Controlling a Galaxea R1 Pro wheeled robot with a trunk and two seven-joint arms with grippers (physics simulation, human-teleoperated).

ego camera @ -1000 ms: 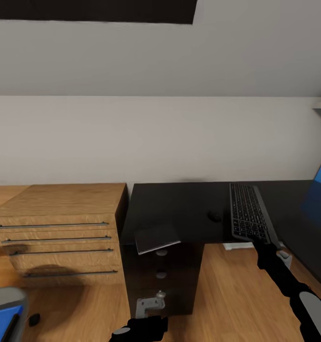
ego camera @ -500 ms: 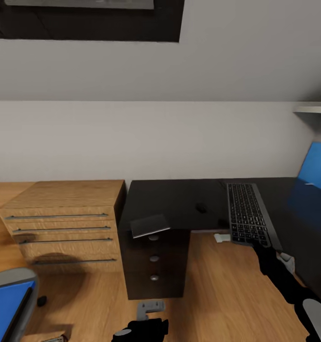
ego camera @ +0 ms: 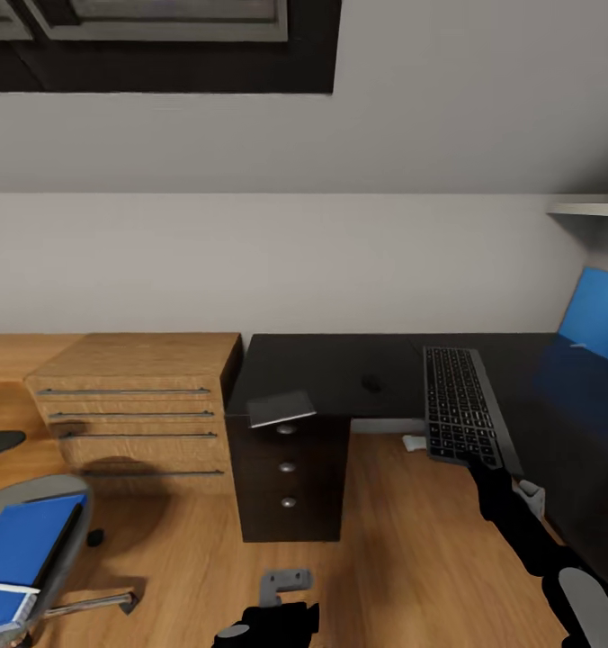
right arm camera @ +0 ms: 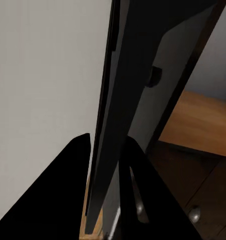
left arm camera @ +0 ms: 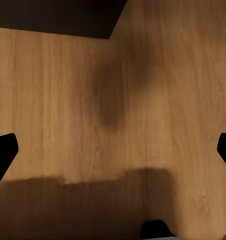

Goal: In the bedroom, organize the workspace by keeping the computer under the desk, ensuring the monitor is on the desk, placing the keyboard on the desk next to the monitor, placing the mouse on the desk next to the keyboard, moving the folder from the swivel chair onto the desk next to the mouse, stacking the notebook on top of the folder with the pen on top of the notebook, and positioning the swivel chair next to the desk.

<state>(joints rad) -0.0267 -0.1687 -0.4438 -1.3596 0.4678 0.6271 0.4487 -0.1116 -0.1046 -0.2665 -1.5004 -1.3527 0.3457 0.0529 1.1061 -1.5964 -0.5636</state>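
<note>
On desk [ego camera: 340,364]: 1 keyboard [ego camera: 460,407] in right tool [right arm camera: 105,200] | 1 mouse [ego camera: 371,383] | 1 notebook [ego camera: 281,408]

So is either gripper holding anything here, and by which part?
The right gripper is shut on the keyboard, pinching its near short edge. The left gripper is open and holds nothing.

The head camera has pulled back, so the long black tabletop [ego camera: 340,369] and the light wooden chest with bar handles [ego camera: 138,405] now sit higher and smaller. The grey padded swivel chair [ego camera: 34,531] has come further into sight at lower left, with the thick bright blue folder [ego camera: 21,553] lying on its seat. The flat black keyboard with greyish keys [ego camera: 457,405], pinched at its near end by the right claw [ego camera: 484,468], overhangs the tabletop's front edge.
</note>
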